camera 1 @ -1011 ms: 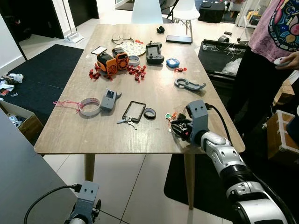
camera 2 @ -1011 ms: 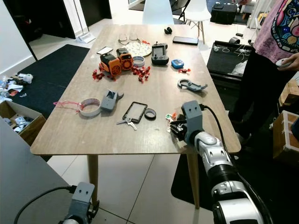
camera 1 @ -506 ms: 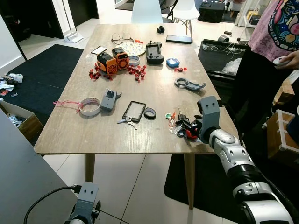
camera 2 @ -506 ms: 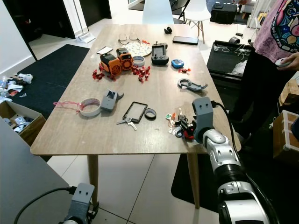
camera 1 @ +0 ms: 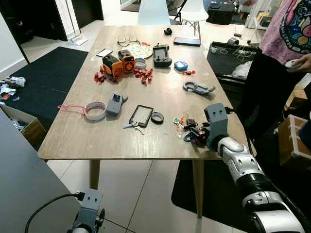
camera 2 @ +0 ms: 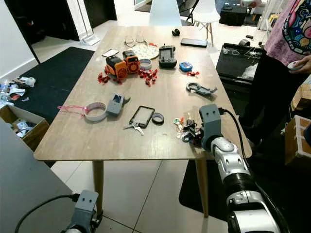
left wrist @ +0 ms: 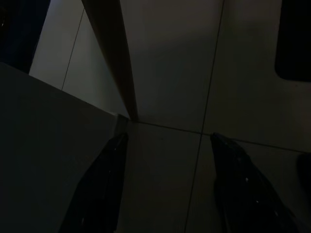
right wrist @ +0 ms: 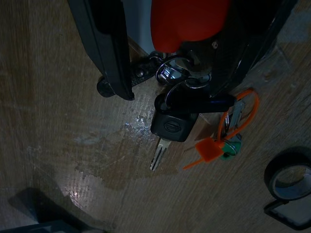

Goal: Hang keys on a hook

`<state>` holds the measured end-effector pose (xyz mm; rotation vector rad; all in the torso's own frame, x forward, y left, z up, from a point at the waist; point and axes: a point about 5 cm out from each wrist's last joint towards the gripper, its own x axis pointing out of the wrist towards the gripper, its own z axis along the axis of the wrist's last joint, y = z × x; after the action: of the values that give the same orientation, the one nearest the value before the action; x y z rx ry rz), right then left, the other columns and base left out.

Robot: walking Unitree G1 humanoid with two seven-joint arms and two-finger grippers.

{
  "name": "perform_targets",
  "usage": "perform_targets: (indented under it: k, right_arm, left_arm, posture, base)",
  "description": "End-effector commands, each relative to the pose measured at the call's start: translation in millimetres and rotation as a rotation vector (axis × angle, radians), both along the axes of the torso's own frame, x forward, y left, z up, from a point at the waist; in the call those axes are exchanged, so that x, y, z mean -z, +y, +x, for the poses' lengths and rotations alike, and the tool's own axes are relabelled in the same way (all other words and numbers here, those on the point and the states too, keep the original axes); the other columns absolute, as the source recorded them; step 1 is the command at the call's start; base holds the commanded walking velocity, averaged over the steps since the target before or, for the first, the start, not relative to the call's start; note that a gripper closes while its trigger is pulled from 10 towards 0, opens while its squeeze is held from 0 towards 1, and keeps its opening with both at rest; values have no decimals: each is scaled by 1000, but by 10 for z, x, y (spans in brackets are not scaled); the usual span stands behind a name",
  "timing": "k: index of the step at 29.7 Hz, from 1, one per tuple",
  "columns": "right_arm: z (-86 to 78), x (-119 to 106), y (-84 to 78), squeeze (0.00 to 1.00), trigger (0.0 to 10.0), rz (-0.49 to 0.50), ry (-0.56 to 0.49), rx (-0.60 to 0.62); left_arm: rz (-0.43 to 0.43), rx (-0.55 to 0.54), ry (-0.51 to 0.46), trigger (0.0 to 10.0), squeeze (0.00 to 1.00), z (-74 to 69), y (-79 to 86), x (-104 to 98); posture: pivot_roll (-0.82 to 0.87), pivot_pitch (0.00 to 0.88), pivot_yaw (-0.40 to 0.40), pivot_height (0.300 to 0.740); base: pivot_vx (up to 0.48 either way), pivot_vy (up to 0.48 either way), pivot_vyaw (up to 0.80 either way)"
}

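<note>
The left claw (left wrist: 165, 184) hangs idle below the bench's near edge, its 2 fingers apart over the floor tiles. At the bench's (camera 1: 160, 104) near right corner, the right claw (camera 1: 198, 136) is the farther arm and appears clamped on the key bunch (right wrist: 187, 85) at its red fob. The black-headed key (right wrist: 167, 131) lies beyond the fingertips, blade along the claw's axis, on the wood.

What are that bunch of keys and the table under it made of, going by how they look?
The bunch of keys: its rings and key blade look like bright metal, since they glint; the black key head, red fob and orange tag look like plastic, smooth and evenly coloured. The right gripper has its fingers around the bunch. The table looks like pale wood or wood-look laminate, with visible grain and a soft sheen.
</note>
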<state>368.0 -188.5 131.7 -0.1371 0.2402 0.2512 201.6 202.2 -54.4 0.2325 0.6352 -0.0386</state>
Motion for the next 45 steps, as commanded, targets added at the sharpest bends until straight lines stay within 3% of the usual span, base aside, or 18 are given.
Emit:
perform_targets:
  k: [1, 10, 12, 13, 14, 15, 16, 17, 33, 36, 39, 42, 45]
  right_arm:
    - [-28, 101, -17, 0, 10000, -17, 44, 7]
    - [-51, 151, 64, 0, 10000, -24, 69, -41]
    - [-62, 170, 74, 0, 9412, -27, 74, -50]
    - [-66, 178, 75, 0, 4941, -26, 75, -52]
    - [-66, 178, 75, 0, 4941, -26, 75, -52]
    - [-69, 184, 74, 0, 1608, -26, 76, -54]
    - [-69, 184, 74, 0, 1608, -26, 76, -54]
    - [-71, 191, 73, 0, 0, -26, 78, -55]
    - [-72, 193, 57, 0, 0, -20, 71, -50]
    - [-30, 57, 65, 0, 0, 36, -14, -43]
    - [44, -351, 97, 0, 0, 176, -246, -45]
    - [56, -468, 99, 0, 0, 208, -304, -44]
    - [79, -752, 102, 0, 0, 276, -419, -45]
  left_arm:
    - [8, 5, 30, 10000, 0, -55, 18, 38]
    - [11, 12, 37, 10000, 0, -69, 15, 52]
    - [11, 15, 40, 10000, 0, -72, 13, 57]
    - [12, 16, 41, 10000, 0, -71, 13, 57]
    - [12, 16, 41, 10000, 0, -71, 13, 57]
    - [12, 17, 41, 10000, 0, -69, 12, 58]
    - [12, 17, 41, 10000, 0, -69, 12, 58]
    - [13, 18, 42, 10000, 0, -67, 12, 58]
    - [16, 25, 48, 10000, 0, -66, 9, 69]
    - [16, 25, 48, 10000, 0, -66, 9, 70]
    - [17, 25, 49, 10000, 0, -65, 15, 71]
    - [18, 25, 49, 10000, 0, -65, 18, 72]
    - [21, 28, 51, 10000, 0, -63, 31, 72]
  posture:
    - [64, 112, 8, 740]
    - [65, 109, 5, 740]
    - [65, 110, 7, 740]
    - [65, 110, 7, 740]
    - [65, 110, 7, 740]
    - [65, 110, 7, 740]
    - [65, 110, 7, 740]
    - [65, 110, 7, 740]
    - [65, 107, 7, 740]
    - [63, 103, 6, 740]
    - [63, 98, 8, 740]
    - [61, 92, 9, 740]
    - [60, 78, 7, 740]
  base:
    - [0, 0, 0]
    - [0, 0, 0]
    - [0, 0, 0]
    - [0, 0, 0]
    - [0, 0, 0]
    - [0, 0, 0]
    - [0, 0, 0]
    - [0, 0, 0]
    - [0, 0, 0]
    - [0, 0, 0]
    - [0, 0, 0]
    - [0, 0, 0]
    - [0, 0, 0]
